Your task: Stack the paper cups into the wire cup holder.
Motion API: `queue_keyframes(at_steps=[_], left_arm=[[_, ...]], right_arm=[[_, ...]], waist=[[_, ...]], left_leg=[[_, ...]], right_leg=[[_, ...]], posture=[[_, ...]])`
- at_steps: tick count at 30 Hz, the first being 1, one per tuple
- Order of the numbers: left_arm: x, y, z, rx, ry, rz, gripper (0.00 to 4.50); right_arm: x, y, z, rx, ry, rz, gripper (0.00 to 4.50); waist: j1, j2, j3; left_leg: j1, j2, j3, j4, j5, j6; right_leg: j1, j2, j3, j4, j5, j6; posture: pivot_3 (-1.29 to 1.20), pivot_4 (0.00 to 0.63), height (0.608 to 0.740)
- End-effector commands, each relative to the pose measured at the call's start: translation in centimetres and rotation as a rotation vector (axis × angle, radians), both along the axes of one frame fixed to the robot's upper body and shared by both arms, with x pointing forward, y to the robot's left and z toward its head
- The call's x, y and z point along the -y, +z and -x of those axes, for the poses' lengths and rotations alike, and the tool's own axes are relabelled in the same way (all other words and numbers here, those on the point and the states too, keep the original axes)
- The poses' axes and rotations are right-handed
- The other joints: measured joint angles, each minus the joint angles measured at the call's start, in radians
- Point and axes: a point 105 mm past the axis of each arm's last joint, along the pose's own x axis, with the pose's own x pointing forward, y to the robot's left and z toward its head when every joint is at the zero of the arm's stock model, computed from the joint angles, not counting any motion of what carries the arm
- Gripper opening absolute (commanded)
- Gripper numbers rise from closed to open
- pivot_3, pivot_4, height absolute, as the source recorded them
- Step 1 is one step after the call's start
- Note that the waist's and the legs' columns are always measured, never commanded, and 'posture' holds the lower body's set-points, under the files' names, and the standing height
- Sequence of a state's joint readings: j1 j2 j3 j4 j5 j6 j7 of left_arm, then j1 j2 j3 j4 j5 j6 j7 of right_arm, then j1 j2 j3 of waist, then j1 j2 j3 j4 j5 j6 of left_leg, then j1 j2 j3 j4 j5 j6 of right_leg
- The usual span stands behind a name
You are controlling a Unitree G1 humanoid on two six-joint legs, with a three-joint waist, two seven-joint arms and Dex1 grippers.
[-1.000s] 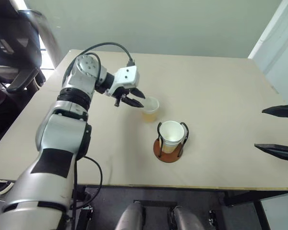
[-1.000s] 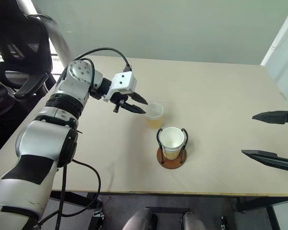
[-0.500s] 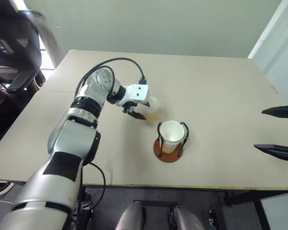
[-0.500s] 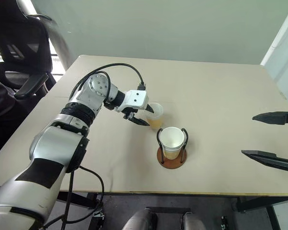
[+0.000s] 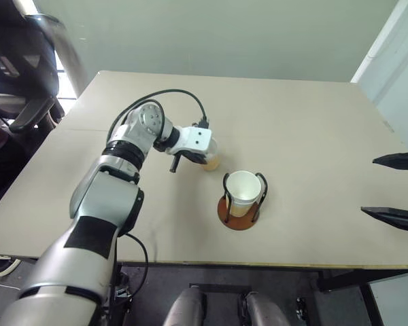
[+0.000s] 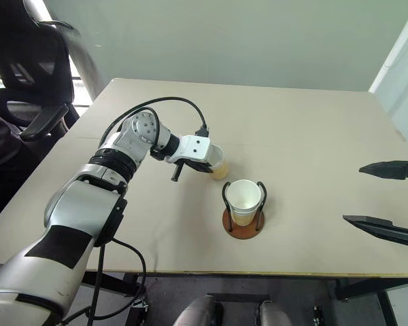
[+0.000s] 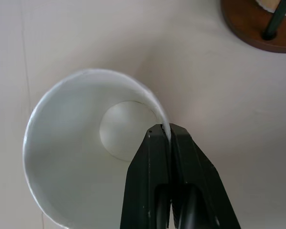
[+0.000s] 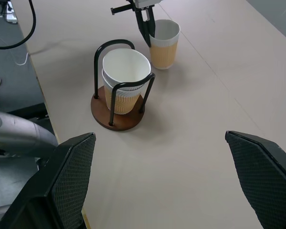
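The left end effector [image 7: 169,131] is pinched tight on the rim of a single paper cup [image 8: 164,44] standing upright on the pale table [image 5: 313,122], one black finger [image 7: 150,167] inside the white wall and the other outside. That cup sits just beside the wire cup holder [image 8: 120,95], on the side away from the table's near edge, close to it but apart. The holder, a round brown wooden disc with two upright black wire loops, stands near the table's middle front. Two more paper cups [image 8: 125,71] are nested one in the other between the loops, rims white, tan ribbed walls showing below. That makes three cups in all: two in the holder and one in the grip. The right end effector [image 8: 164,181] hangs well apart over the table's right side, its two black fingers spread wide and empty. One black chair [image 6: 27,68] stands past the table's far left corner.
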State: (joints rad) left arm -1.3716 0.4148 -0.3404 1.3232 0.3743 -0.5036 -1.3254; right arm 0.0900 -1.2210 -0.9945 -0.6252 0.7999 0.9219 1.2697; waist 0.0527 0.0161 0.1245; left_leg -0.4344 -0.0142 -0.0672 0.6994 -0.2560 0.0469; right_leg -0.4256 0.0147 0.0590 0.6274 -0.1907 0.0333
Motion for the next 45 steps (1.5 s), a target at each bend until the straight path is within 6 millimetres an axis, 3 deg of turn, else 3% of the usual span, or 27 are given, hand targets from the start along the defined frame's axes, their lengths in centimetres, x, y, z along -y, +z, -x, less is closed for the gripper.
queue_keyframes(at_steps=[1, 4, 10, 12, 17, 22, 29, 45], left_arm=[[-0.3, 1.5, 0.0, 0.020, -0.008, 0.034, 0.04], [0.1, 5.9, 0.9, -0.003, -0.073, 0.145, 0.04], [2.2, 16.7, 3.9, 0.093, -0.223, 0.347, 0.04], [3.1, 18.0, 6.1, 0.084, -0.335, 0.357, 0.04], [5.3, 16.6, 11.4, -0.055, -0.614, 0.288, 0.04], [6.3, 14.6, 13.2, -0.138, -0.719, 0.194, 0.04], [5.9, 11.4, 12.3, -0.160, -0.715, 0.005, 0.04], [5.4, 8.7, 10.4, -0.150, -0.702, -0.160, 0.04]], right_arm=[[0.3, 0.6, 0.0, 0.038, -0.009, 0.010, 4.50], [0.4, 0.8, -0.1, 0.040, -0.011, 0.016, 4.50], [0.9, 1.0, 0.1, 0.030, 0.002, 0.028, 4.50], [1.2, 0.9, 0.6, 0.005, 0.011, 0.043, 4.50], [1.7, 1.7, 1.7, 0.011, 0.008, 0.086, 4.50], [2.1, 1.8, 2.0, 0.027, -0.030, 0.108, 4.50], [1.8, 1.5, 2.6, 0.035, -0.052, 0.101, 4.50], [1.4, 0.8, 2.8, 0.043, -0.073, 0.083, 4.50]], waist=[[0.000, 0.000, 0.000], [-0.001, 0.000, 0.000], [-0.001, -0.002, 0.001], [-0.005, 0.001, 0.000], [-0.005, 0.007, -0.001], [-0.006, 0.006, 0.000], [-0.017, 0.006, 0.001], [-0.019, 0.006, 0.001]], left_leg=[[0.000, 0.000, 0.000, 0.000, 0.000, 0.000], [0.000, 0.000, 0.000, 0.000, 0.000, 0.000], [-0.003, -0.001, 0.000, -0.001, -0.001, 0.002], [-0.002, -0.001, 0.001, -0.001, -0.003, 0.003], [0.000, -0.001, 0.001, -0.001, -0.006, 0.001], [0.001, 0.000, 0.001, 0.000, -0.005, 0.000], [0.006, -0.001, 0.001, 0.000, -0.004, 0.000], [0.006, -0.002, 0.001, -0.001, -0.008, 0.000]], right_leg=[[0.000, 0.000, 0.000, 0.000, 0.000, 0.000], [0.000, 0.000, 0.000, 0.000, 0.000, 0.000], [-0.002, -0.002, 0.001, -0.001, 0.000, 0.000], [-0.001, -0.002, 0.001, -0.002, -0.001, 0.000], [0.000, -0.002, 0.001, 0.000, -0.003, 0.001], [0.001, -0.002, 0.001, 0.000, -0.003, 0.000], [0.005, -0.002, 0.002, 0.000, -0.008, -0.010], [0.007, -0.002, 0.002, 0.000, -0.011, -0.003]], posture=[[0.00, 0.150, 0.740], [0.00, 0.150, 0.740], [0.00, 0.150, 0.740], [0.00, 0.150, 0.740], [0.00, 0.150, 0.740], [0.00, 0.150, 0.740], [0.00, 0.150, 0.740], [0.00, 0.150, 0.740]])
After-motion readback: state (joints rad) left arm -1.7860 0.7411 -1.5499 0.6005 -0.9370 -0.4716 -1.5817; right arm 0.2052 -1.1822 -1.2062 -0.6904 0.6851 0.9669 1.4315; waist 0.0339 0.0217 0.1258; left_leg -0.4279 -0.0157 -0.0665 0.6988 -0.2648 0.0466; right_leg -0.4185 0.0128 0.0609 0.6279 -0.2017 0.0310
